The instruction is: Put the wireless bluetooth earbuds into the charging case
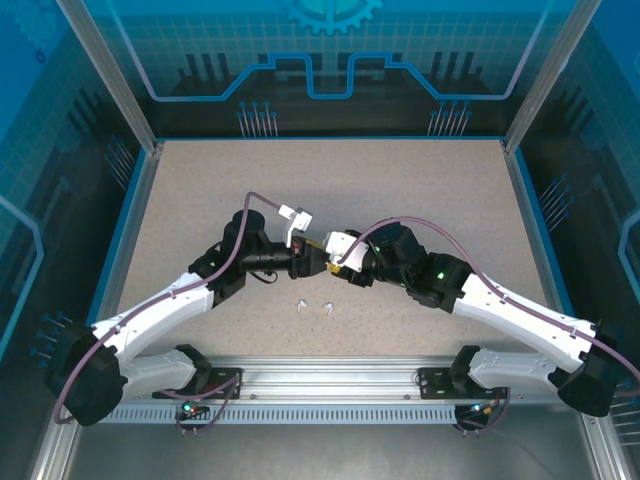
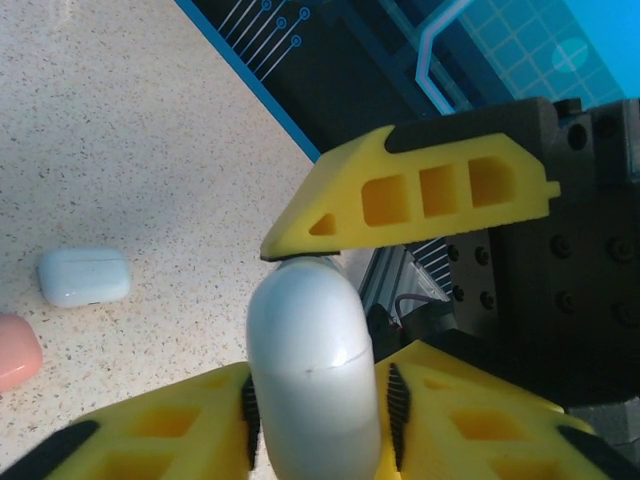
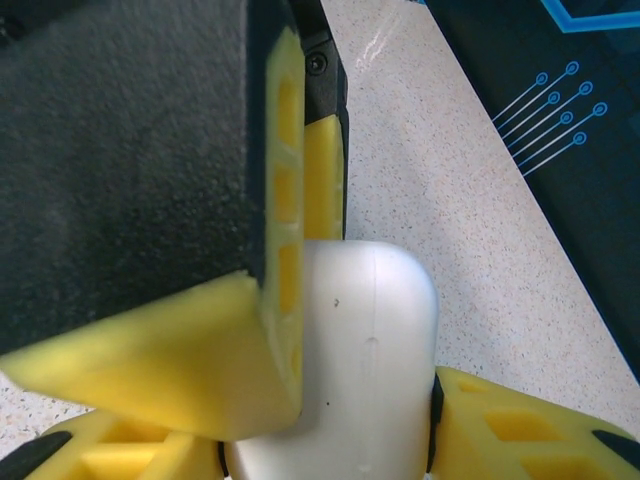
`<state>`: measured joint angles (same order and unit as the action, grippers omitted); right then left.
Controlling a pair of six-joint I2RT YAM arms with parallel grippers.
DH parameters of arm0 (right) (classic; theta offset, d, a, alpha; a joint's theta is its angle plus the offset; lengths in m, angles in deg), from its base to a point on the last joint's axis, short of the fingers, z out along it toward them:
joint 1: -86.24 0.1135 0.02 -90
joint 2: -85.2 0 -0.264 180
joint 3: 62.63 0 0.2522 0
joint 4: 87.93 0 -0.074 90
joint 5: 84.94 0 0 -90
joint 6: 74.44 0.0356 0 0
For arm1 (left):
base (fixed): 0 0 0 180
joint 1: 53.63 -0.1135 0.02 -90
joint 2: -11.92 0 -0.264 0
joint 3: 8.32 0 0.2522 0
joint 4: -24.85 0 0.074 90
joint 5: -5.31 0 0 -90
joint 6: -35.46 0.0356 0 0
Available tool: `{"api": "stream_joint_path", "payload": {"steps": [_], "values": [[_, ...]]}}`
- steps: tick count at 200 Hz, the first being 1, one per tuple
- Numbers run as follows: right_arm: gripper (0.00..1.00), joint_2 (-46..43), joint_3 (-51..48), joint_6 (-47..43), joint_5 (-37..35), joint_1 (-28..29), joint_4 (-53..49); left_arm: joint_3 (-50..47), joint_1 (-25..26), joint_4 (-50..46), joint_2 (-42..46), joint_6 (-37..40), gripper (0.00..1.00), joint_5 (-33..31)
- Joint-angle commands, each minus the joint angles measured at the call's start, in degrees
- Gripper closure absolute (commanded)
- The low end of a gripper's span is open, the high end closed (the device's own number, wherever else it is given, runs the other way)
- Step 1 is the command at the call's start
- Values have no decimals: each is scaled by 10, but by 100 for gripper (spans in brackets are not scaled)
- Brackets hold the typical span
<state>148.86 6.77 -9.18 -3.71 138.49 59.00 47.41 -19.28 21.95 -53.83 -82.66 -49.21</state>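
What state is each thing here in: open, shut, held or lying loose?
Held white case: lid shut, gripped by the right gripper.
Left gripper: closing on that case.
Right gripper: shut on it.
Second white case: lid shut, lying on the table.
Pink case: on the table, lid unclear.
Two white earbuds: loose on the table.

Lighting is bright, diffuse and overhead; shadows on the bench (image 1: pixel 420 190) are faint. In the wrist views, the foam fingers (image 2: pixel 150 430) nearest the lens are slightly soft, while the bench beyond the left tool (image 2: pixel 315 400) is sharp. A pale glare streak lies on the bench beyond the right tool (image 3: pixel 330 430).
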Motion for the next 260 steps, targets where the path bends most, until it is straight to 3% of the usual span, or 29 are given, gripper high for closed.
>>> {"api": "stream_joint_path", "payload": {"steps": [1,45,92,133,169,202,260], "values": [[51,3,21,-3,-6,8,4,20,4,6,-5,9,68,13],[44,2,27,16,-3,-4,-17,16,5,7,7,16,77,9],[0,-57,27,71,58,-48,-54,-11,5,38,51,56,84,-35],[0,-137,19,144,222,-132,-45,-54,8,139,90,140,100,-62],[0,-135,46,211,306,-148,-30,-111,44,252,122,282,100,-102],[0,-104,71,217,326,-146,-17,-121,52,294,124,323,100,-94],[7,-57,94,207,315,-130,-8,-123,55,295,125,324,100,-95]]}}
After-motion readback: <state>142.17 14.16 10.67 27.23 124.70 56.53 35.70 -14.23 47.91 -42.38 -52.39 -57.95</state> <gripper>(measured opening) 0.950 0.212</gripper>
